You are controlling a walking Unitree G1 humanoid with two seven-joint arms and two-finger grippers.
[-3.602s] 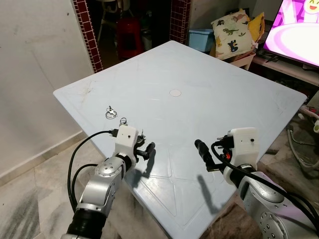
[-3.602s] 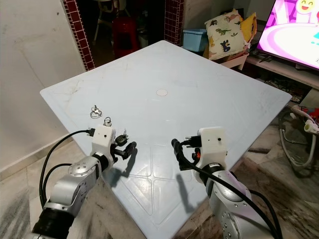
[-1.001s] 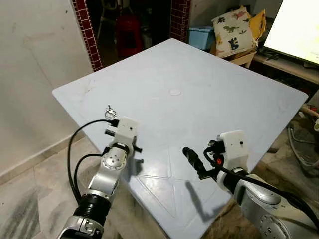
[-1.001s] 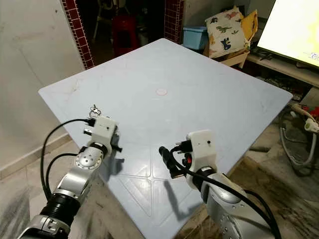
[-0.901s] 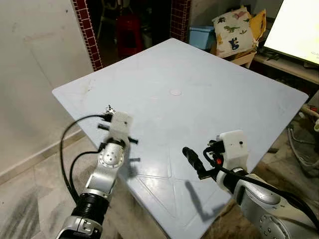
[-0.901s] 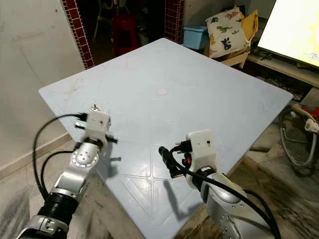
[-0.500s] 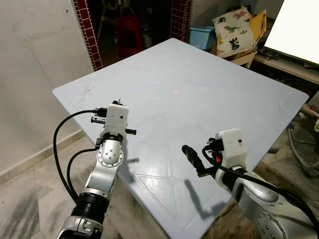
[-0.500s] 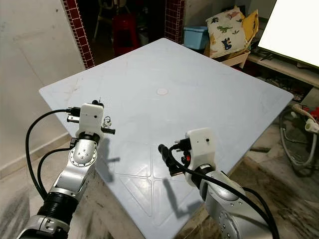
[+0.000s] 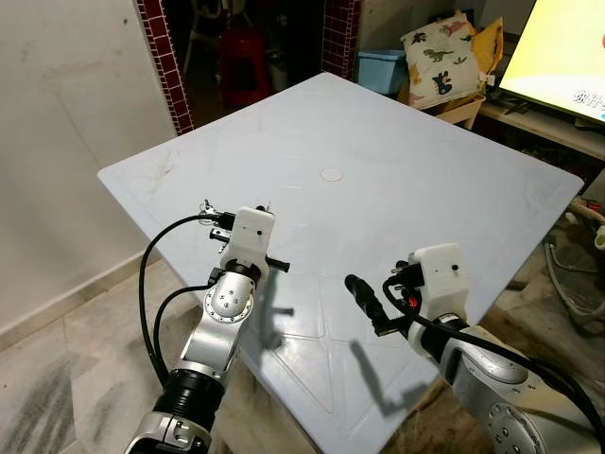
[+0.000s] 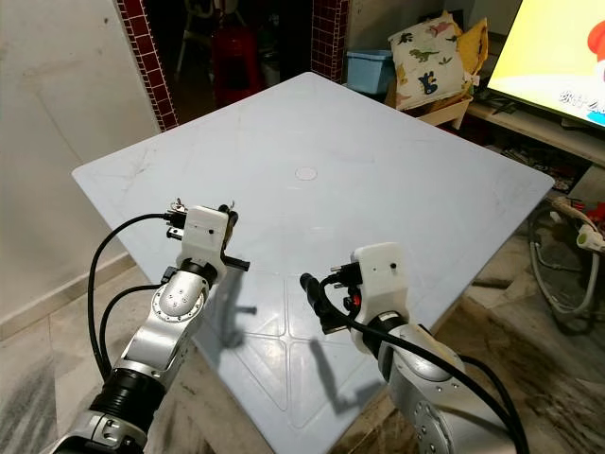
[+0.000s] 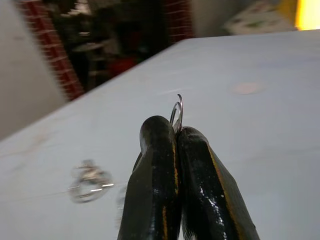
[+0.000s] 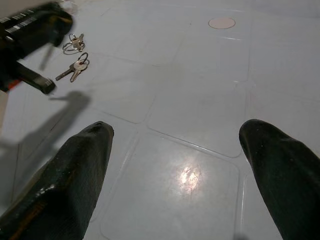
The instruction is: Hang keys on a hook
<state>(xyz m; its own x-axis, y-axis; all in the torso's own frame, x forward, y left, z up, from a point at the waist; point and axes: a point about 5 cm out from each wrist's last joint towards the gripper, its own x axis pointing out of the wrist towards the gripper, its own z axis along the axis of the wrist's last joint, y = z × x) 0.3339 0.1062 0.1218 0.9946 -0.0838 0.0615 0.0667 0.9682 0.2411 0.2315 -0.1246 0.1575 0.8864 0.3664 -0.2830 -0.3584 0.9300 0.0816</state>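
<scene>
My left gripper (image 10: 227, 210) hovers just above the near left part of the white table (image 9: 406, 161). Its fingers (image 11: 197, 165) are pressed shut, and a thin metal ring (image 11: 179, 106) pokes out between the tips. A cluster of small rings (image 9: 206, 209) lies on the table just left of it. In the right wrist view a pair of keys (image 12: 74, 68) on a ring lies flat beside that cluster (image 12: 74, 44), under the left arm. My right gripper (image 12: 177, 129) is open above the table's near edge, with nothing between its fingers.
A small round white disc (image 9: 331, 175) sits mid-table. The table's edge runs close in front of me, with tiled floor (image 9: 57, 378) to the left. Past the far edge stand brick pillars (image 9: 163, 57), a blue bin (image 9: 380, 71), cushions (image 9: 440, 52) and a lit screen (image 9: 567, 47).
My left gripper swung out towards the table's left edge, then came back right and inward over the table, now shut with a ring at its tips. The right arm has barely moved.
</scene>
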